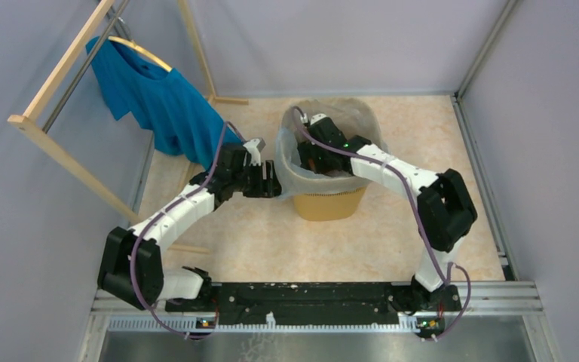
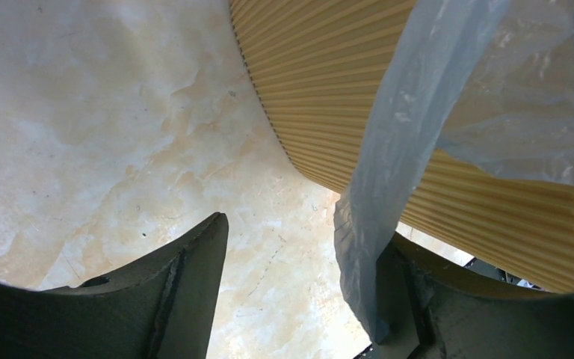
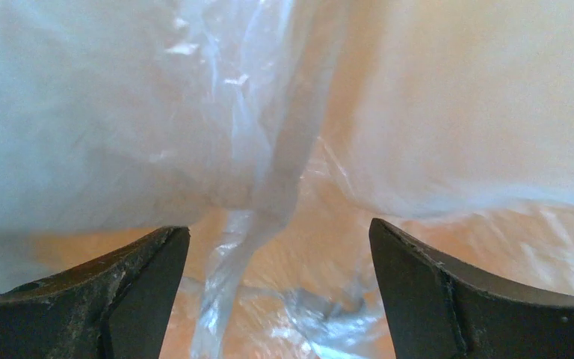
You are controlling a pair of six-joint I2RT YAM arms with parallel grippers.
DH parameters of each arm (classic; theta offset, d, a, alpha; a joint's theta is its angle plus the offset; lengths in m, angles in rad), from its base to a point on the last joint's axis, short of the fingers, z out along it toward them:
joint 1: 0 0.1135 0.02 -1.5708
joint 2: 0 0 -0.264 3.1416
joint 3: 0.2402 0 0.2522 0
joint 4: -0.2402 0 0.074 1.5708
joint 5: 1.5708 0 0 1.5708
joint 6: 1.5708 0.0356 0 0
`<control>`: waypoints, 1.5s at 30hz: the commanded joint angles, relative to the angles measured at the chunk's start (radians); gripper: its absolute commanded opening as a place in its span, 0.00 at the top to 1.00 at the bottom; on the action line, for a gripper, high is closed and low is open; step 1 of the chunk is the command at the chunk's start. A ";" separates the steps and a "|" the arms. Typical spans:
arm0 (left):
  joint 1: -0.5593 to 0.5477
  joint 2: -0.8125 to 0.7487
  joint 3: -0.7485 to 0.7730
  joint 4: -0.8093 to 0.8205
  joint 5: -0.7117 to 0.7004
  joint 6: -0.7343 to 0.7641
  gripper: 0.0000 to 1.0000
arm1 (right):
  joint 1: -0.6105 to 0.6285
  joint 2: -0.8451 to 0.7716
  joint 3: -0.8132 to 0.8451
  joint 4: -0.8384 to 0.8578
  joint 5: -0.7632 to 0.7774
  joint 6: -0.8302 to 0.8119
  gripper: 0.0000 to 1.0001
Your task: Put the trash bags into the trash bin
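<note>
Trash bag (image 1: 290,162) overhangs trash bin (image 1: 330,205); with left fingers (image 2: 187,292) and right fingers (image 3: 142,292) apart, I should tuck it inward without snagging.

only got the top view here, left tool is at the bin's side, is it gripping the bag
Observer: No. In the left wrist view the left tool is open; a strip of the bag hangs down the outside of the bin and lies against one finger only.
Operator: and the other one, its down in the bin, cant see the tips
Observer: The right wrist view shows the right tool open too, with bag film spread ahead and a twisted strand between its fingers, unpinched.
</note>
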 commanded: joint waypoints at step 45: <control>-0.304 0.186 0.200 0.517 -0.059 -0.208 0.04 | 0.007 -1.130 -0.194 -0.167 -0.020 -0.086 0.01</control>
